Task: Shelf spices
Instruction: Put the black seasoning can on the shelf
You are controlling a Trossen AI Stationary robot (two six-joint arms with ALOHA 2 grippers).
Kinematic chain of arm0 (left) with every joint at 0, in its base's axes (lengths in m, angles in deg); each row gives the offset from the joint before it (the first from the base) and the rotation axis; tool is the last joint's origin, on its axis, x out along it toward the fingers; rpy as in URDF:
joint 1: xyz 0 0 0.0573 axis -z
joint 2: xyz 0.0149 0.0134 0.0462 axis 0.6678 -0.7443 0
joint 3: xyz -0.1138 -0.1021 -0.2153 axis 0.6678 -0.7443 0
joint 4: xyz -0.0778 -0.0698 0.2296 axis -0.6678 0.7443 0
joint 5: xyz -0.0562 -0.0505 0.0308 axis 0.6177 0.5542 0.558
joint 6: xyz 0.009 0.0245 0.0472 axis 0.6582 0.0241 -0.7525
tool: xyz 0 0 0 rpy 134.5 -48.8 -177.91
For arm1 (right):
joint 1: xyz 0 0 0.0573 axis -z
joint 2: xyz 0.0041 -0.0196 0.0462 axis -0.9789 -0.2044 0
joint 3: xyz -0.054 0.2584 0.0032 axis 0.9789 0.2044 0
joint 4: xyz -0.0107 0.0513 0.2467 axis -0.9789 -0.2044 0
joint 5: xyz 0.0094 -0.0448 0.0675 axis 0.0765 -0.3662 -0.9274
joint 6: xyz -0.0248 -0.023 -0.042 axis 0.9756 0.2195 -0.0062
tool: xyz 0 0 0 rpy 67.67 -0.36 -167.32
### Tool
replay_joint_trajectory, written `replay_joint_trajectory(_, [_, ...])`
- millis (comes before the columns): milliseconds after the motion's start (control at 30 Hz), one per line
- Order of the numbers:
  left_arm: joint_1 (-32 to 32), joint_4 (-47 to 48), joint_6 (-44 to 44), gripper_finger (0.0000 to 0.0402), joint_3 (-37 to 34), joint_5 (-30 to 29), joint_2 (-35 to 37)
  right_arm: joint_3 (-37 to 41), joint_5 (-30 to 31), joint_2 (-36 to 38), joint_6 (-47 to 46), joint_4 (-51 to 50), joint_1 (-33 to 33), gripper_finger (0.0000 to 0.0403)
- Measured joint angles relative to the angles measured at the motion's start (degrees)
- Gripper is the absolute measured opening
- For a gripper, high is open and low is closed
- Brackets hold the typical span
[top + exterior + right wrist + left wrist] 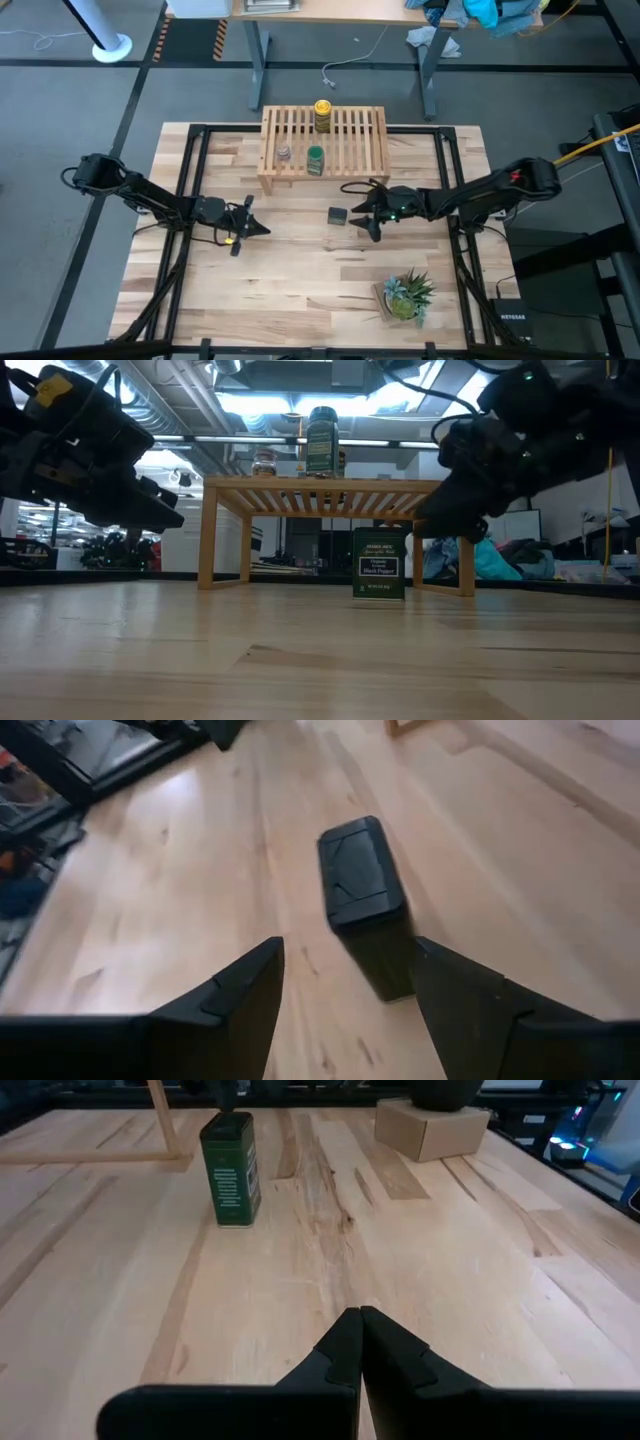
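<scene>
The small black tin (337, 215) stands upright on the table in front of the light-wood shelf (323, 170). It also shows in the low view (380, 563) and the left wrist view (232, 1170). The yellow-lidded jar (322, 113), green-lidded jar (315, 158) and small grey-topped jar (284, 153) stand on the shelf's slatted top. My right gripper (358, 212) is open just right of the tin. In the right wrist view the tin (365, 900) stands between and ahead of its spread fingers (347, 948), nearer one of them. My left gripper (262, 228) is shut and empty, left of the tin.
A potted green plant (407, 293) on a small box stands at the near right of the table. Bare wood lies between the two grippers and along the near edge. The shelf's legs (207, 540) stand behind the tin.
</scene>
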Motion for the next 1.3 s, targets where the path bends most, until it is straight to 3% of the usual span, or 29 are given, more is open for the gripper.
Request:
replay_joint_trajectory(267, [0.1, 1.4, 0.1, 0.0000, 0.0, 0.0, 0.0, -1.4, 4.8, -1.1, 2.7, -2.0, -0.4, 0.0221])
replay_joint_trajectory(767, [0.1, 1.6, 0.0, 0.0000, 0.0, 0.0, 0.0, -1.4, 21.7, -1.3, 4.9, -2.1, -8.8, 0.0221])
replay_joint_trajectory(1000, [0.1, 1.6, -0.2, 0.0000, 0.0, 0.0, 0.0, -1.6, 22.5, -6.2, 5.2, 0.3, -8.9, 0.0221])
replay_joint_trajectory(1300, [0.1, 1.7, -0.2, 0.0000, 0.0, 0.0, 0.0, -7.7, 23.4, -14.0, 8.9, 0.4, -8.9, 0.0221])
